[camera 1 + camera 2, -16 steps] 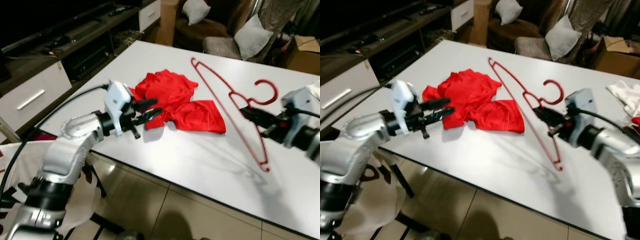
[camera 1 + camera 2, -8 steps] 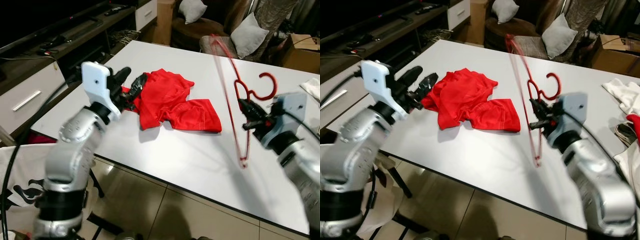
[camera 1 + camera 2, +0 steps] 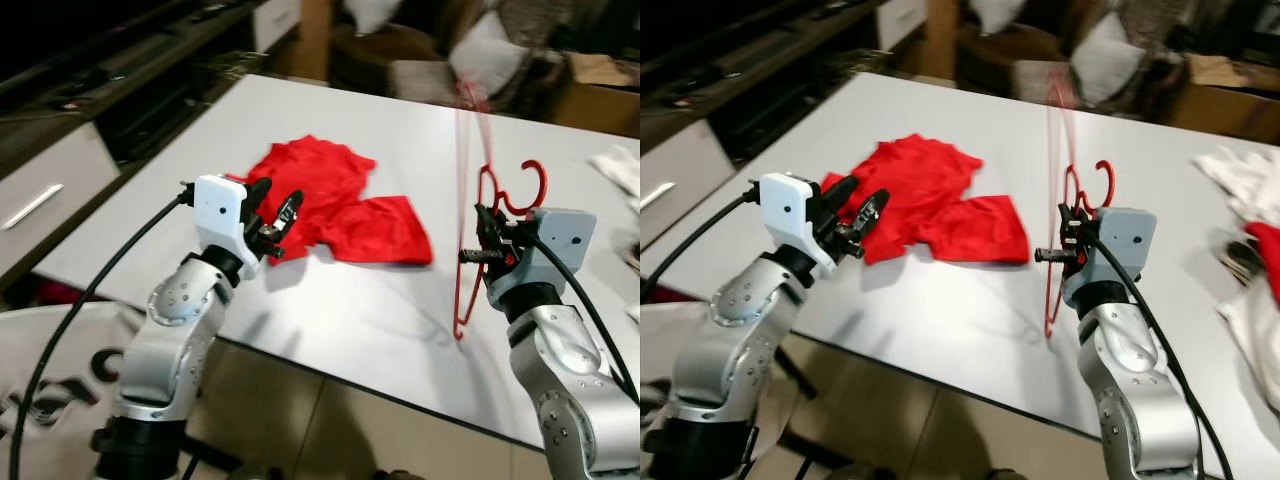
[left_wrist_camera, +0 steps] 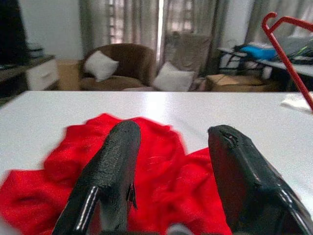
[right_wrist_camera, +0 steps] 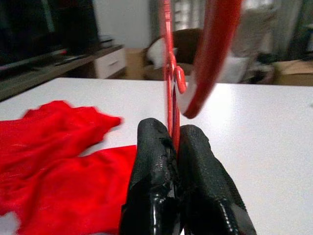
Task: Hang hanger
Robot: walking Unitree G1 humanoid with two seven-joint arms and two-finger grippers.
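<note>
Right gripper (image 5: 172,147) clamps the red hanger (image 3: 462,240), seemingly lifted upright; left gripper (image 4: 168,161) spread above the red shirt (image 3: 340,200)

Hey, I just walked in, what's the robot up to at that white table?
The right gripper is shut on a red hanger and holds it upright above the white table. The left gripper is open, poised beside a crumpled red shirt lying on the table. The shirt is not on the hanger yet.
</note>
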